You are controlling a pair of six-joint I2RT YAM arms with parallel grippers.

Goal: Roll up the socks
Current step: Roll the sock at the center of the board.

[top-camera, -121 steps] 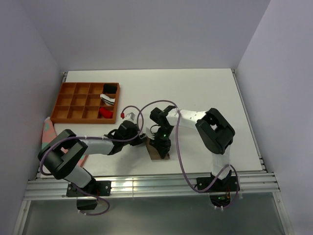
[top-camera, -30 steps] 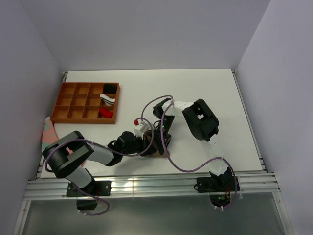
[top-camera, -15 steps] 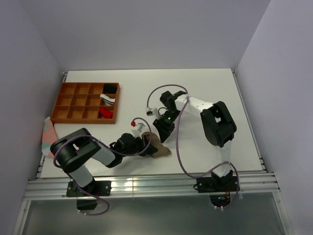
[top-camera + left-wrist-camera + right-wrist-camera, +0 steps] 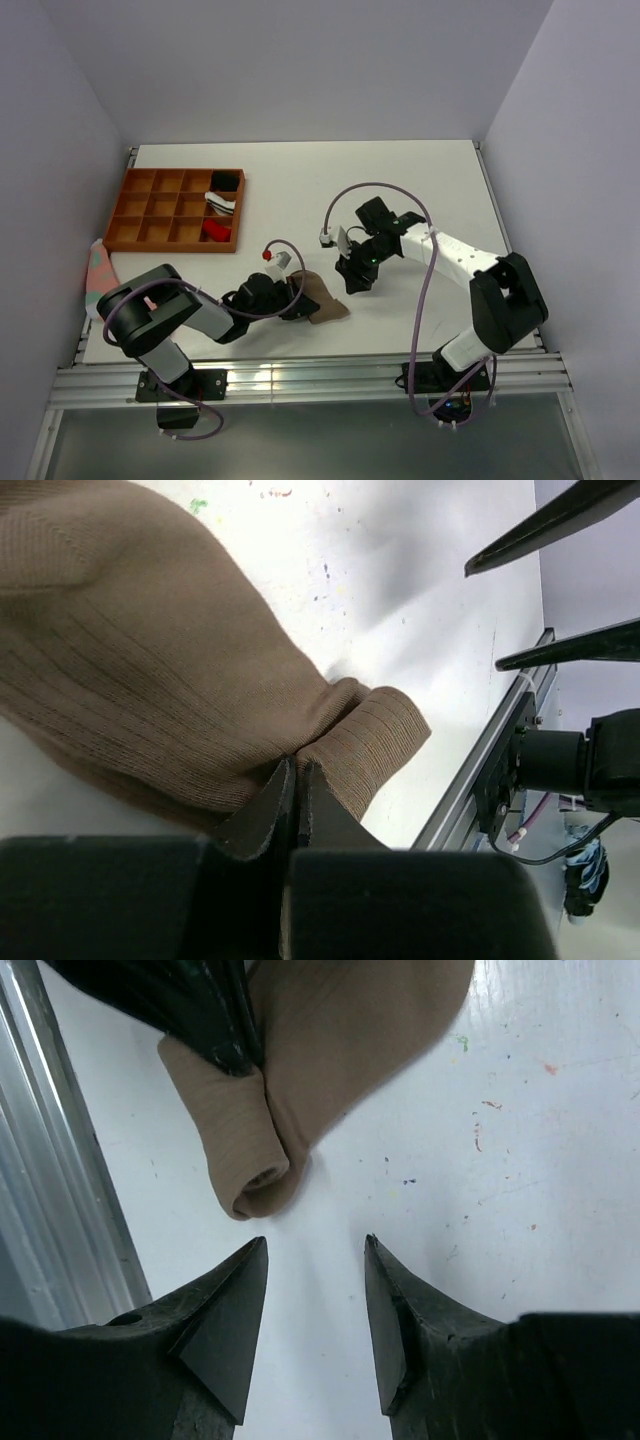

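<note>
Grips tan-brown sock [image 4: 325, 300], bunched on tabletop [image 4: 400, 180] near its front edge, with left end effector [image 4: 297, 770] clenched on a fold. Holds right end effector [image 4: 315, 1242] released, empty, just beside it.

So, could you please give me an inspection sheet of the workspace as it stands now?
Surface: white table, with small coloured specks.
Job's things: brown sock lies partly folded near the front edge. A red bundle sits in a tray compartment; I cannot tell whether it is a sock.
Clutter: orange tray at far left, three compartments filled; pink and teal cloth at the left edge.
Grippers: left gripper shut on the brown sock; right gripper open and empty, just off the sock.
Cables: purple cables loop above both arms.
Surroundings: pale walls on three sides; metal rail in front.
</note>
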